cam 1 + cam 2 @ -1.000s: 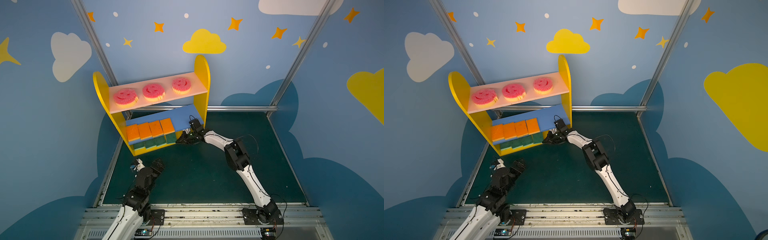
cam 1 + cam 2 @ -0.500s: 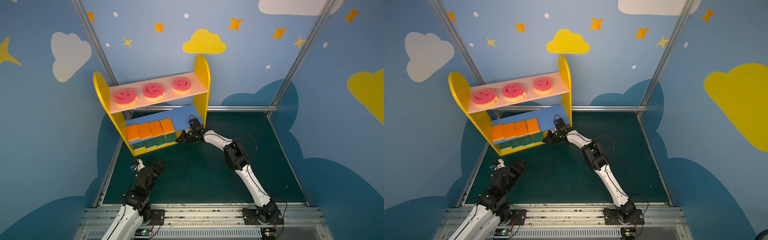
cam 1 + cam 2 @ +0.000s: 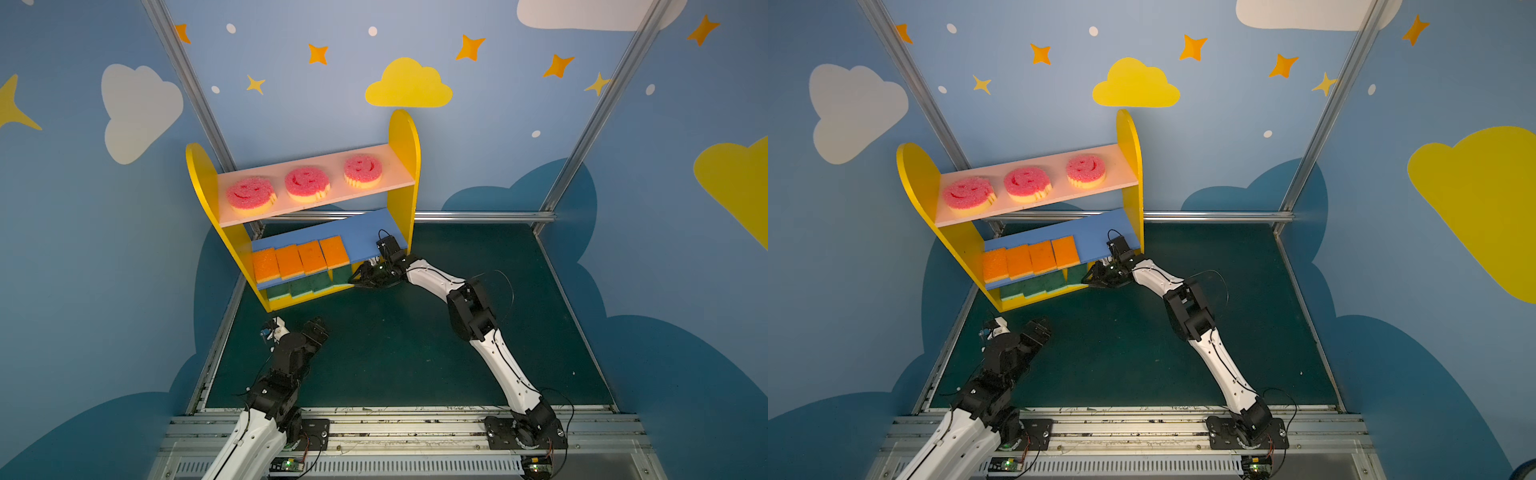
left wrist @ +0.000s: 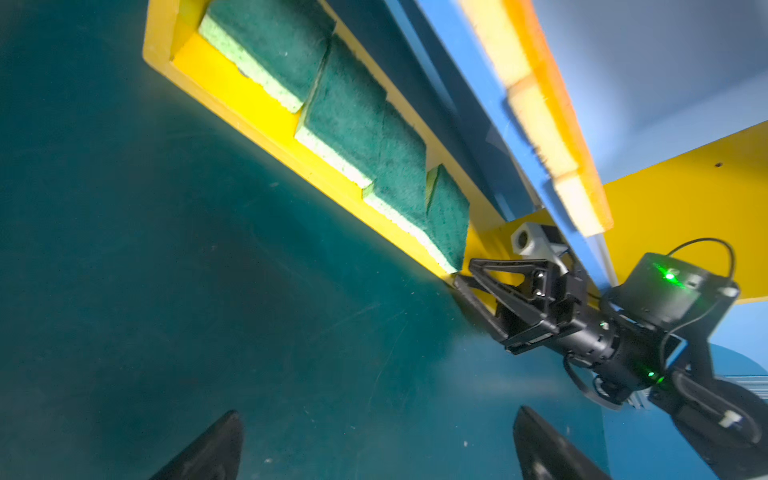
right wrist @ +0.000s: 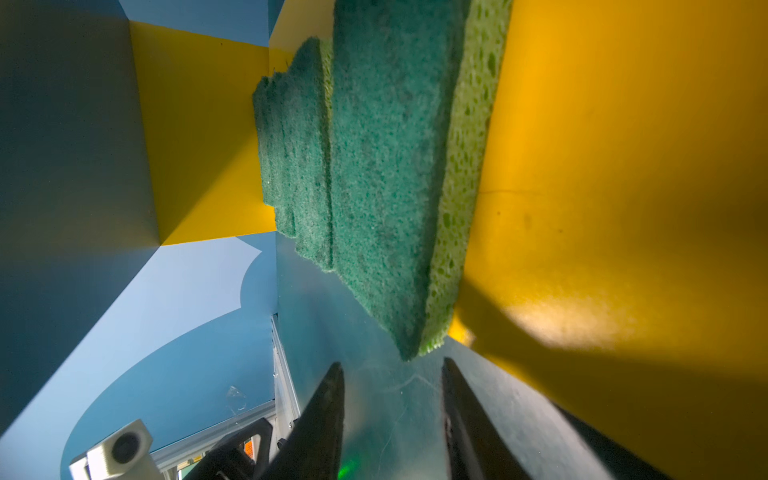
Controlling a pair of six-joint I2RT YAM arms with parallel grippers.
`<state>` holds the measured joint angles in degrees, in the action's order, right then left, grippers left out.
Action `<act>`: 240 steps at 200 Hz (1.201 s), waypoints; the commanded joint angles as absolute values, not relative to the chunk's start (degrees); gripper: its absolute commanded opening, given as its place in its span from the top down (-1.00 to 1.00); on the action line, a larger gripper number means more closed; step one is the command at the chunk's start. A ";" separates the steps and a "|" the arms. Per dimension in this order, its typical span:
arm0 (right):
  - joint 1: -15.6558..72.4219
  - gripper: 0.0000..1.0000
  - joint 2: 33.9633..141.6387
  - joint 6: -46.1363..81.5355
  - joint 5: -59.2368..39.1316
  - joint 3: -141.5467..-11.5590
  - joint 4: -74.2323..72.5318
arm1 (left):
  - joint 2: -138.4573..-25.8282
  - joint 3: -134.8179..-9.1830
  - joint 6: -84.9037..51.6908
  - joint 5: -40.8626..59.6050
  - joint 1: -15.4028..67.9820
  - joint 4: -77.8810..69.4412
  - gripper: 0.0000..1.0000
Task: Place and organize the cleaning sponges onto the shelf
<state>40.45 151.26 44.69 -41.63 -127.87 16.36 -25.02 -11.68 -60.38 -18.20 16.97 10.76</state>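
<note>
one shelf (image 3: 200, 168) holds three pink smiley sponges (image 3: 307, 183) on its top board, four orange sponges (image 3: 289, 262) midway, four green sponges (image 3: 302, 285) lowest.

Your shelf (image 3: 405, 137): yellow sides and base, pink upper board, blue lower board.
You have pink sponges (image 3: 307, 183) with smiley faces and yellow undersides, orange sponges (image 3: 311, 257) over pale yellow, and, just ahead of the black right gripper (image 4: 464, 272), green sponges (image 4: 349, 116), dark over light green. The counter (image 3: 395, 353) is dark teal; the walls (image 3: 291, 104) are blue with orange stars and yellow and white clouds.

Top board (image 3: 397, 176): round sponges (image 3: 306, 183); lower board (image 3: 365, 232), base (image 4: 249, 99): rectangular sponges (image 3: 311, 257).
</note>
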 commanded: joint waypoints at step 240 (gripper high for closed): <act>37.88 0.10 91.06 31.70 -22.48 -67.23 13.35 | -25.73 -40.65 -27.81 -17.95 15.69 29.25 -0.99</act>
<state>38.09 99.33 37.10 -32.05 -72.95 9.56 -26.26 -38.89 -35.51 -17.85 15.86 28.03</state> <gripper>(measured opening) 0.440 0.997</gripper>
